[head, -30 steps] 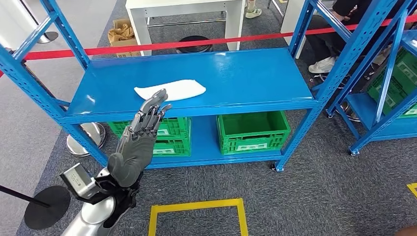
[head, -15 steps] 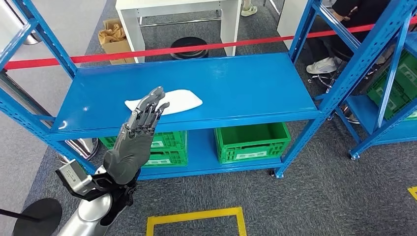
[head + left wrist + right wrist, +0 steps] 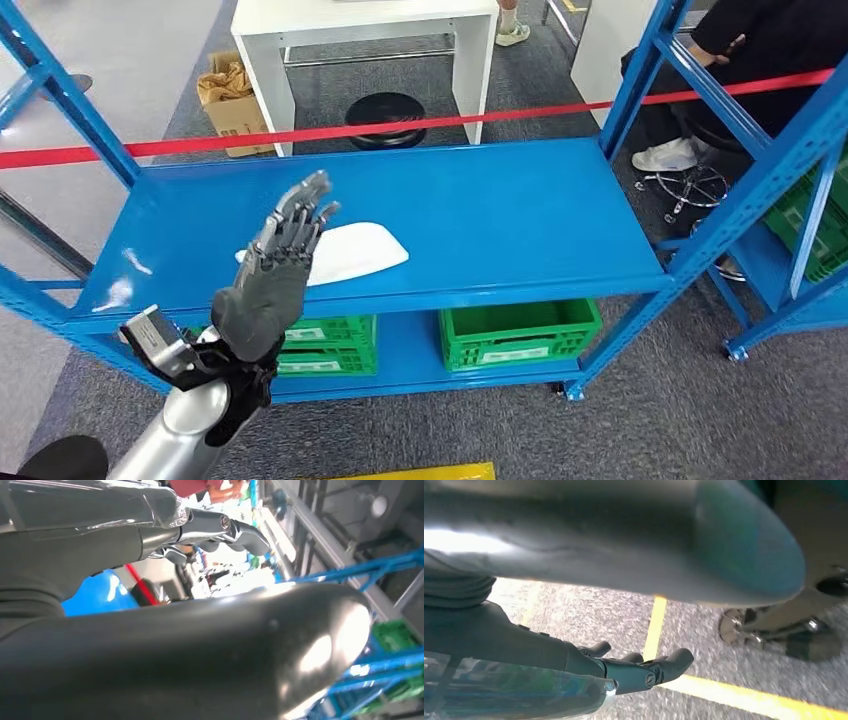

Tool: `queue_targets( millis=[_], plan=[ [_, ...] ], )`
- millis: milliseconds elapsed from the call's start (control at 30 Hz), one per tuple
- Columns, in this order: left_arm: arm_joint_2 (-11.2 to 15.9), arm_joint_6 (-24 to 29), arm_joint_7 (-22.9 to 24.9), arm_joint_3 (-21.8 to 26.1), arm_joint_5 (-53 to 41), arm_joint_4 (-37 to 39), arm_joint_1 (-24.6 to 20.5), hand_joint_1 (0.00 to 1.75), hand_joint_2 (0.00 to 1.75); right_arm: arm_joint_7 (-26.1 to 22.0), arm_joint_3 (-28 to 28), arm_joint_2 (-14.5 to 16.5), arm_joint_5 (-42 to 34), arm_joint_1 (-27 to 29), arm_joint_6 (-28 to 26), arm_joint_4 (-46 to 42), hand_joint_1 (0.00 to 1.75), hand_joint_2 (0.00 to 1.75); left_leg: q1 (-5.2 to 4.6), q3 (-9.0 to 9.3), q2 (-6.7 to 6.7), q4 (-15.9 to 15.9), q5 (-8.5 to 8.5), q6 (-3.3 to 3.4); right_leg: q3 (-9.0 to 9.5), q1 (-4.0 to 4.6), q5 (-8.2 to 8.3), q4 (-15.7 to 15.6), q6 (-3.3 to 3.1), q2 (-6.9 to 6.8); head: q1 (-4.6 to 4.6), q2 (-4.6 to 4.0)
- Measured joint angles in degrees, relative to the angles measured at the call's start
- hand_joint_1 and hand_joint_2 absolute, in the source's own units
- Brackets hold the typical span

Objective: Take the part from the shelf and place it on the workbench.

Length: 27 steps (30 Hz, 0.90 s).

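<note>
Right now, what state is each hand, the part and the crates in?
left hand: raised before the shelf, fingers spread, holds nothing
right hand: hanging above the floor, holds nothing
white part: lying flat on the blue shelf, untouched
green crates: on the lower level, open-topped

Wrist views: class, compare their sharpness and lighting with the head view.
Head view: sharp and evenly lit, with glare patches on the blue shelf near the white part. Left wrist view: left hand blurred, bright washed-out background. Right wrist view: right hand soft-focused.

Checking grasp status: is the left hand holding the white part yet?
No. The left hand is raised with fingers extended, and the white part lies flat on the shelf.
</note>
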Motion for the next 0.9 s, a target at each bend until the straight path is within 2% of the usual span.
queue_targets(
  millis=[33,67,100,133,167,200,233,267,300,333,367,400,433,467,500,600,633,767,900],
  plan=[
    [0.5,1.0,-0.9,0.0,0.6,1.1,-0.6,0.00,0.00,0.1,-0.1,-0.1,0.0,-0.2,-0.2,0.0,0.00,0.00,0.02,-1.31,0.08,2.5,1.11,-0.27,0.44,-0.11,-0.24,-0.3,-0.38,0.03,-0.01,0.00],
    [1.0,2.1,-1.7,0.0,0.7,2.3,-0.9,0.00,0.00,0.2,-0.2,-0.1,0.1,-0.4,-0.3,0.0,0.00,0.00,0.05,-3.59,0.18,5.8,1.82,-0.52,0.99,-0.26,-0.50,-0.7,-0.69,0.11,-0.09,0.00],
    [1.5,3.4,-2.4,0.0,0.2,3.2,-0.4,0.00,0.00,0.2,-0.3,-0.2,0.2,-0.5,-0.3,0.0,0.00,0.00,0.10,-6.27,0.29,9.4,1.58,-0.80,1.59,-0.37,-0.84,-1.1,-0.97,0.22,-0.14,0.00],
    [2.0,5.1,-2.9,0.0,-1.0,3.8,0.7,0.00,0.00,0.2,-0.4,-0.3,0.3,-0.5,-0.3,0.0,0.00,0.00,0.15,-8.87,0.34,12.5,0.24,-1.06,2.26,-0.41,-1.25,-1.5,-1.19,0.37,-0.20,0.00],
    [2.2,7.0,-3.3,0.1,-2.9,4.0,2.3,0.00,0.00,0.2,-0.5,-0.3,0.3,-0.3,-0.3,0.0,0.00,0.00,0.21,-11.08,0.37,14.5,-1.87,-1.26,2.94,-0.45,-1.72,-1.7,-1.28,0.57,-0.21,0.00],
    [2.4,8.8,-3.4,0.1,-5.0,4.1,4.2,0.00,0.00,0.2,-0.6,-0.4,0.3,0.0,-0.3,0.0,0.00,0.00,0.26,-12.82,0.38,15.3,-3.74,-1.37,3.64,-0.47,-2.27,-1.8,-1.29,0.77,-0.23,0.00],
    [2.5,10.3,-3.5,0.2,-7.1,4.0,6.0,0.00,0.00,0.1,-0.6,-0.4,0.4,0.2,-0.3,0.0,0.00,0.00,0.28,-13.93,0.39,14.8,-4.36,-1.37,4.40,-0.48,-2.88,-1.9,-1.26,0.93,-0.24,0.00],
    [2.5,11.4,-3.6,0.1,-8.7,3.9,7.7,0.00,0.00,0.0,-0.6,-0.5,0.4,0.5,-0.2,0.0,0.00,0.00,0.31,-14.39,0.41,12.9,-3.35,-1.30,5.20,-0.49,-3.52,-1.9,-1.19,1.04,-0.25,0.00],
    [2.5,12.1,-3.6,0.2,-9.9,3.7,9.1,0.00,0.00,0.0,-0.7,-0.5,0.4,0.6,-0.2,0.0,0.00,0.00,0.32,-14.23,0.45,9.7,-0.66,-1.17,6.03,-0.48,-4.15,-1.9,-1.07,1.09,-0.26,0.00],
    [2.5,12.8,-3.3,0.3,-11.2,3.4,10.3,0.00,0.00,-0.1,-0.7,-0.5,0.5,0.7,-0.2,0.0,0.00,0.00,0.32,-13.69,0.55,5.9,3.10,-0.98,6.68,-0.47,-4.72,-1.9,-0.90,1.10,-0.24,0.00],
    [2.5,13.6,-2.7,0.6,-13.2,3.0,11.4,0.00,0.00,-0.3,-0.7,-0.6,0.7,0.7,-0.1,0.0,0.00,0.00,0.21,-13.16,0.69,3.0,5.72,-0.78,7.31,-0.41,-5.25,-1.9,-0.66,1.16,-0.26,0.00],
    [2.4,14.4,-1.9,1.0,-15.4,2.6,12.6,0.00,0.44,-0.4,-0.7,-0.6,1.0,0.7,0.0,0.0,0.00,0.00,0.08,-12.70,0.81,1.2,7.48,-0.54,7.72,-0.35,-5.74,-1.9,-0.31,1.23,-0.26,0.00],
    [2.2,15.0,-1.0,1.5,-18.1,2.0,13.8,0.00,0.87,-0.5,-0.7,-0.7,1.3,0.7,0.1,0.0,0.00,0.00,-0.08,-12.45,0.87,0.5,8.26,-0.25,7.96,-0.31,-6.15,-2.0,0.10,1.29,-0.27,0.00],
    [2.0,15.4,-0.3,2.0,-20.4,1.3,14.9,0.00,1.31,-0.6,-0.7,-0.8,1.5,0.7,0.2,0.0,0.00,0.00,-0.16,-12.27,0.85,0.6,8.08,-0.04,8.31,-0.23,-6.53,-1.9,0.41,1.33,-0.27,0.00],
    [1.8,15.5,0.1,2.4,-22.0,0.7,15.9,0.00,1.75,-0.7,-0.7,-0.9,1.6,0.8,0.3,0.0,0.00,0.00,-0.14,-12.06,0.76,0.5,8.50,0.08,8.45,-0.17,-6.71,-2.1,0.21,1.26,-0.27,0.00],
    [1.0,15.7,1.1,3.3,-25.4,-0.5,17.6,0.00,1.75,-0.8,-0.7,-1.2,1.9,0.8,0.5,0.0,0.00,0.00,-0.03,-11.83,0.53,0.3,8.79,0.18,9.09,-0.02,-6.92,-2.7,-1.29,1.03,-0.21,0.00],
    [0.7,15.9,1.5,3.6,-26.8,-0.8,18.2,0.00,1.75,-0.8,-0.7,-1.3,2.0,0.8,0.5,0.0,0.00,0.00,-0.05,-11.77,0.51,0.3,8.64,0.32,9.31,-0.02,-7.01,-3.0,-1.34,1.01,-0.19,0.00],
    [-1.0,18.4,4.1,4.8,-37.2,-1.4,21.3,0.00,1.75,-0.8,-0.8,-1.5,1.9,1.0,0.4,0.0,0.00,0.00,-0.09,-11.45,0.49,0.3,8.07,0.93,10.03,0.01,-7.17,-4.0,-0.99,0.95,-0.21,0.00],
    [-1.8,22.0,9.3,5.7,-51.8,-1.4,23.3,0.00,1.75,-0.3,-1.0,-1.7,2.1,1.1,0.4,0.0,0.00,0.00,-0.13,-11.25,0.48,0.3,7.83,1.19,10.47,-0.05,-7.23,-4.5,0.37,0.90,-0.21,0.00]
  ],
)
